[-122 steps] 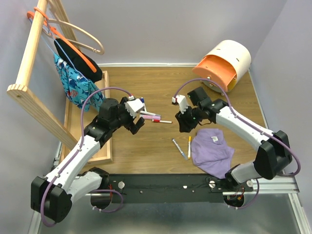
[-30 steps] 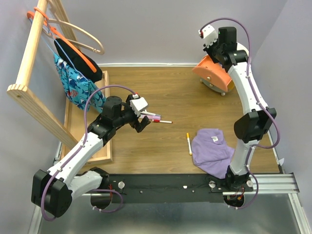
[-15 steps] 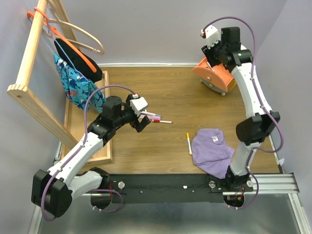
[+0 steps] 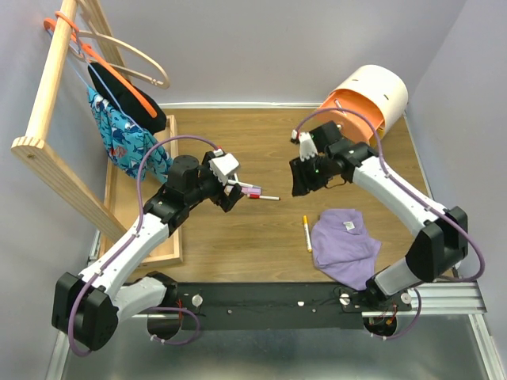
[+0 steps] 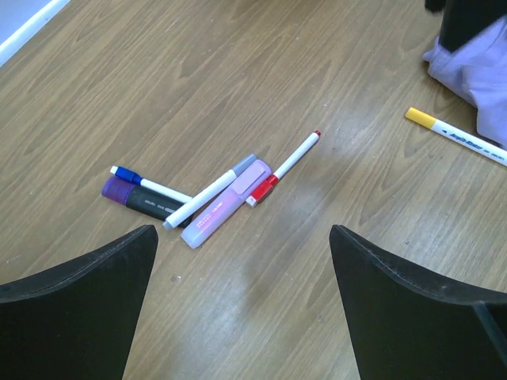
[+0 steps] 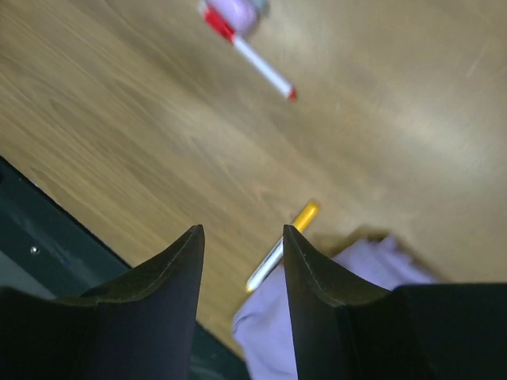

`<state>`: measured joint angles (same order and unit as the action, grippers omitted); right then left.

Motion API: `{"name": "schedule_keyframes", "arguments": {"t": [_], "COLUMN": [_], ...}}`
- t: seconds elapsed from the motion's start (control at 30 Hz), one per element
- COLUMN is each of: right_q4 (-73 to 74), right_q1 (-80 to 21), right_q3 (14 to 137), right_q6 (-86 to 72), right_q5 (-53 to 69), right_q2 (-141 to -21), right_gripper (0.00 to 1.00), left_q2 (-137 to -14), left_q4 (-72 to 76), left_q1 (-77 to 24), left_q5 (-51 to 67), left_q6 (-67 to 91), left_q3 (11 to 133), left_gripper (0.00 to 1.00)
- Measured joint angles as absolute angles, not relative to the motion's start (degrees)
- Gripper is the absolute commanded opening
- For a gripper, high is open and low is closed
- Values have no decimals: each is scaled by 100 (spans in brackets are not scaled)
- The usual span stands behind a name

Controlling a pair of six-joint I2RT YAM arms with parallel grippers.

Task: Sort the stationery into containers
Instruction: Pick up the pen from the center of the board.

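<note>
- Right gripper (image 6: 240,229) is back well above the table after its trip up to the orange drawer (image 4: 352,119). The bluish pen that lay next to the yellow-capped pen (image 6: 273,260) is gone from the wood (dropped in the drawer, I judge), so one item is sorted.
- Its fingers stand narrowly apart with nothing between them. The yellow-capped pen lies below, framed in the gap, beside the purple cloth (image 4: 344,245).
- Left gripper (image 5: 243,228) is spread wide and empty. Just ahead of it lies a touching cluster: pink highlighter (image 5: 226,204), red-tipped pen (image 5: 285,166), grey-capped pen (image 5: 210,194), blue-capped pen (image 5: 150,184), purple-black marker (image 5: 139,198).

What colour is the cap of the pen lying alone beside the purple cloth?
Yellow, on a white pen; the left wrist view shows it best.
</note>
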<state>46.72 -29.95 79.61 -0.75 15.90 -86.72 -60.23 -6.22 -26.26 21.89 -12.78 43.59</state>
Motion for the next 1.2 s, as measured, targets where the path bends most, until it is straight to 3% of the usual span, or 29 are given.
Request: {"name": "schedule_keyframes", "arguments": {"t": [0.3,0.87,1.07,1.2], "right_q4": [4803,4807,4807,4783], "right_q1": [-3002,-3004,-3004,-3004], "right_q3": [7205,6991,6884,6884], "right_q6": [-1190,-1625,-1649,-1638], "right_q5": [1444,1179,1002,952], "right_q2": [-9480,-10226,-10427,-10628], "right_gripper": [51,50,42,27], "left_q2": [-6023,-5929,-5865,-5833], "left_q4": [-657,-659,-652,-652], "left_q1": [-2626,-2471,-2447,-2434], "left_q5": [2161,2143,2143,2143], "left_q6": [-1275,-1210,-1151,-1125], "left_q3": [4359,4357,4316,4300], "left_gripper": [99,99,99,99]}}
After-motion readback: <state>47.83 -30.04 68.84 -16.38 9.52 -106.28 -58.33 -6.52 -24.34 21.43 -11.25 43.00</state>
